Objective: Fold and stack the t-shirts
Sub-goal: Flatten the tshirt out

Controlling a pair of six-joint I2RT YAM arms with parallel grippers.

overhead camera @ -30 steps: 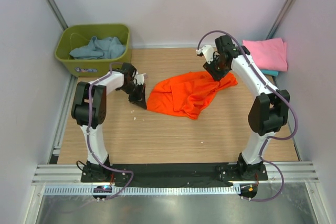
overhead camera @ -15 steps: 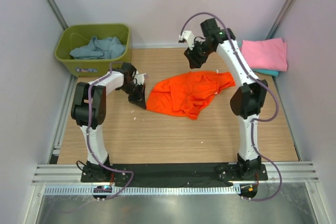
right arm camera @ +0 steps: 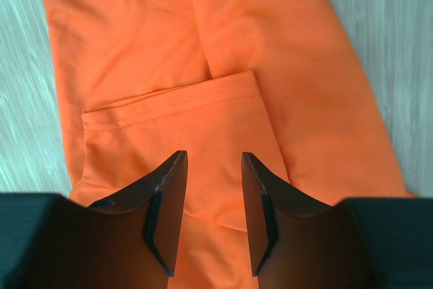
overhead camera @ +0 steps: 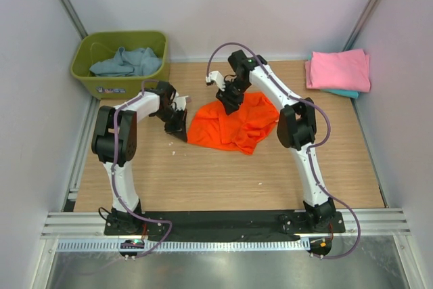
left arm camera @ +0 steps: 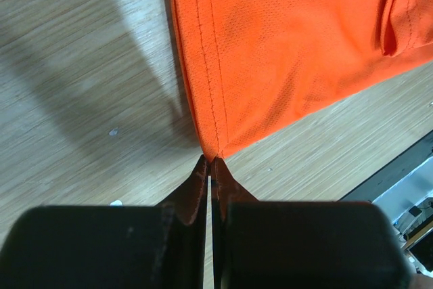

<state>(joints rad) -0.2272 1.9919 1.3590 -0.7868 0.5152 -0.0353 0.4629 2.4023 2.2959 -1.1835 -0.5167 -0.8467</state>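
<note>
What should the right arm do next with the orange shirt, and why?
Probably lower the right claw and close on the hemmed edge of the orange t-shirt: its jaws stand open over it, while the left claw pinches a corner.

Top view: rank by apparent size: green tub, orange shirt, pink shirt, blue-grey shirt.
1. green tub and orange shirt: too close to split
2. pink shirt
3. blue-grey shirt, bunched inside the tub

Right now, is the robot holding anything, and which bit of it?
Yes: the left jaws pinch the orange t-shirt by its hem corner. The right jaws stand open above it, holding nothing.
</note>
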